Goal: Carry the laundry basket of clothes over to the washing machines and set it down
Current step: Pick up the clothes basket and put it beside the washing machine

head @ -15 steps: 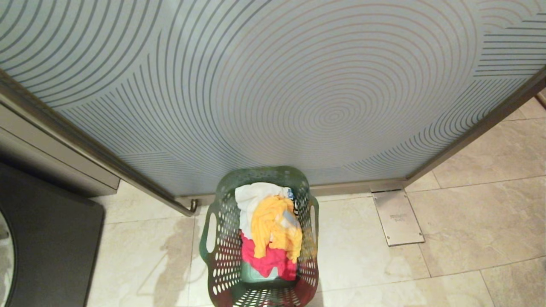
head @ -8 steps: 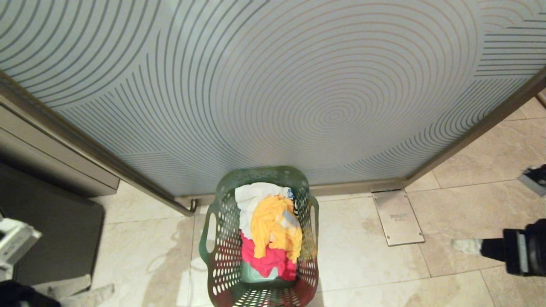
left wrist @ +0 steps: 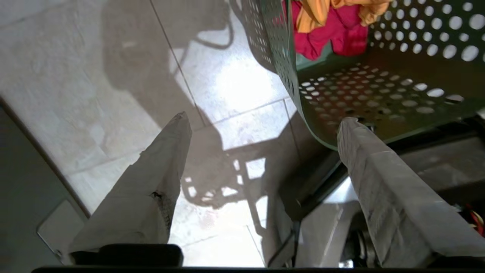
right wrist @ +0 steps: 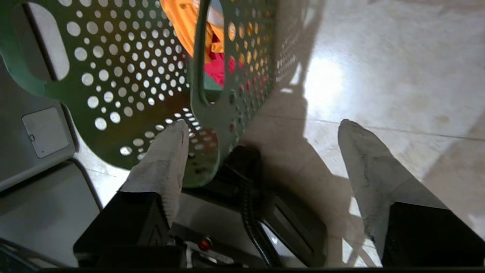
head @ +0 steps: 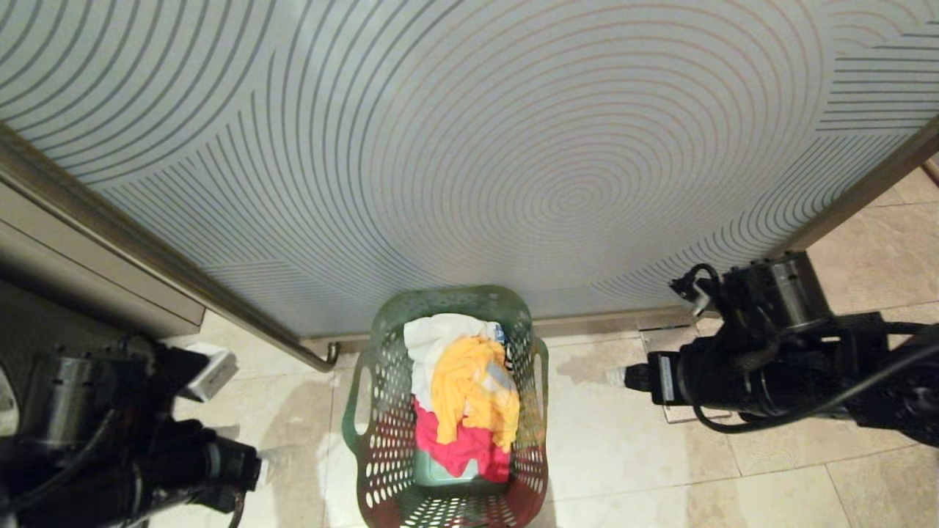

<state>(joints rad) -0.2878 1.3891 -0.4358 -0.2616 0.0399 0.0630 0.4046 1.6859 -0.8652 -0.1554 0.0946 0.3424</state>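
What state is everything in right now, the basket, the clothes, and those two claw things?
laundry basket: upright on the tiled floor, held by neither gripper.
clothes: heaped loosely inside the basket.
left gripper: open, empty, beside the basket's left side.
right gripper: open, empty, beside the basket's right side.
patterned glass door: standing just behind the basket.

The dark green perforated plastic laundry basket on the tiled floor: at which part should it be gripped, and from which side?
Probably by the two oval cut-out handles of the dark green perforated plastic laundry basket: one sits in each side wall below the flared rim. The left claw should come from the robot's left, the right claw from its right. Both stand open beside it.
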